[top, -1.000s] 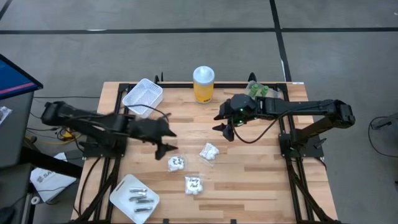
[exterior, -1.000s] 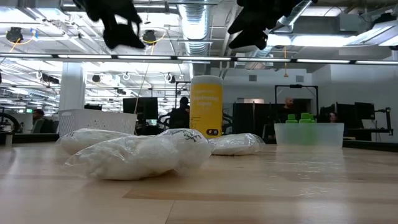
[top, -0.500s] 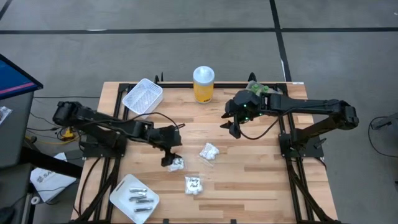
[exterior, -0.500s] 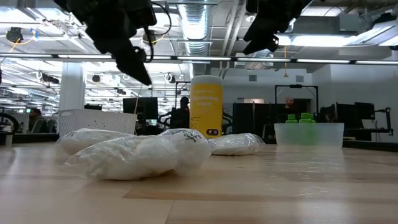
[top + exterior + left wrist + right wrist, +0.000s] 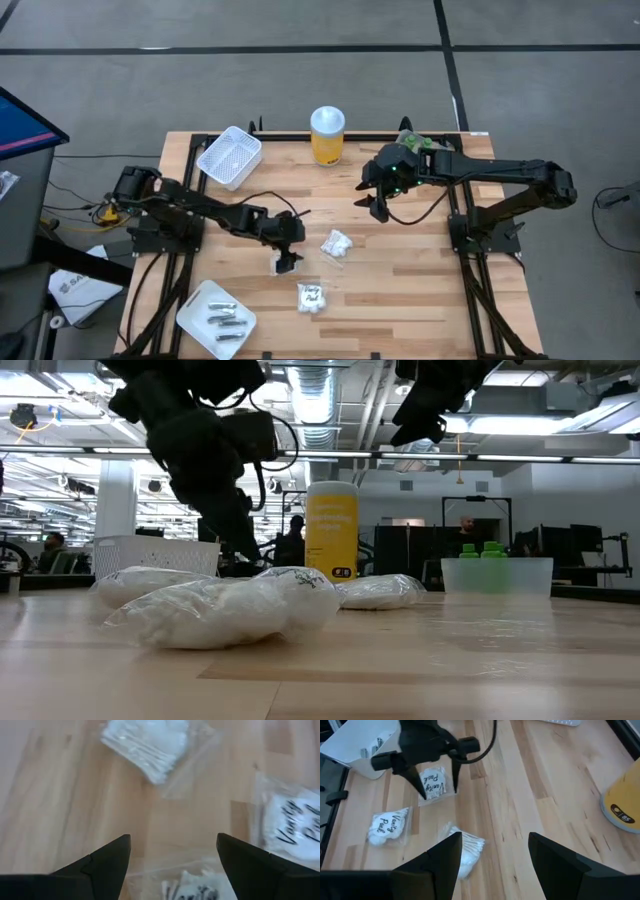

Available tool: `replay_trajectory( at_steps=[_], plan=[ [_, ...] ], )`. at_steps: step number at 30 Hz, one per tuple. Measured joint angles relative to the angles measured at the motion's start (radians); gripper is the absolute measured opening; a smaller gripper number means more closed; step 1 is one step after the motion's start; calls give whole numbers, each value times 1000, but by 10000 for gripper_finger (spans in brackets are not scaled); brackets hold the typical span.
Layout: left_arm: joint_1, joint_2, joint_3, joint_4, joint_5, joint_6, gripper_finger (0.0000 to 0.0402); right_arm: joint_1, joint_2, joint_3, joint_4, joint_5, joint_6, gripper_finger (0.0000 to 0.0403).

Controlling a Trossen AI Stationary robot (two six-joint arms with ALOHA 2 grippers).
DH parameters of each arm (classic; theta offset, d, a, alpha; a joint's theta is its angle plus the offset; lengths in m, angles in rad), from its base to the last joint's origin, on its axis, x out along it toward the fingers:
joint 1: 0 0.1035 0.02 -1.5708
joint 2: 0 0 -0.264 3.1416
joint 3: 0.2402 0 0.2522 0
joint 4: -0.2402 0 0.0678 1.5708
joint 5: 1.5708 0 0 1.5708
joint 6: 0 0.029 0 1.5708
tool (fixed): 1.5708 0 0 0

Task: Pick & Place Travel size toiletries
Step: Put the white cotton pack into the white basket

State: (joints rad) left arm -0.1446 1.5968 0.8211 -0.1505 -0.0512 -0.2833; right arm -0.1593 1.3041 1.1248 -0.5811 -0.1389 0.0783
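The left tool (image 5: 283,262), fingers spread wide, is dropping over a white packet (image 5: 434,782) for pickup, while the right tool (image 5: 372,207) is hovering open.

The setting is an industrial-style robotics laboratory or open-plan workshop. The wooden table (image 5: 400,270) stands on a black metal frame (image 5: 180,232) over a grey concrete floor (image 5: 300,80) marked with dark lines, with cables (image 5: 75,205) running off the bench. The low view shows exposed ceiling ducts (image 5: 315,400), strip lighting (image 5: 560,422), rows of monitors (image 5: 225,532) and people (image 5: 466,530) at workstations behind the table.
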Motion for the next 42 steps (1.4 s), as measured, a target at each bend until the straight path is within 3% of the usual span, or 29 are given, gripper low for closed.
replay_trajectory(
  at_steps=[5,14,20,25,35,42],
  plan=[
    [26,-7,-1,3,-45,-5,291,0,0,0,-11,-21,-3,221],
    [84,-6,-116,63,88,-55,285,3,0,0,-21,-22,0,221],
    [62,-6,-160,100,104,-57,263,3,0,0,-19,-22,0,221],
    [52,-6,-183,109,80,-61,204,2,0,0,-17,-22,1,221],
    [57,-7,-196,108,68,-66,21,-1,0,0,-17,-21,0,218],
    [57,-15,-191,100,86,-84,1,-1,0,0,-17,-20,-1,198]
  ],
)
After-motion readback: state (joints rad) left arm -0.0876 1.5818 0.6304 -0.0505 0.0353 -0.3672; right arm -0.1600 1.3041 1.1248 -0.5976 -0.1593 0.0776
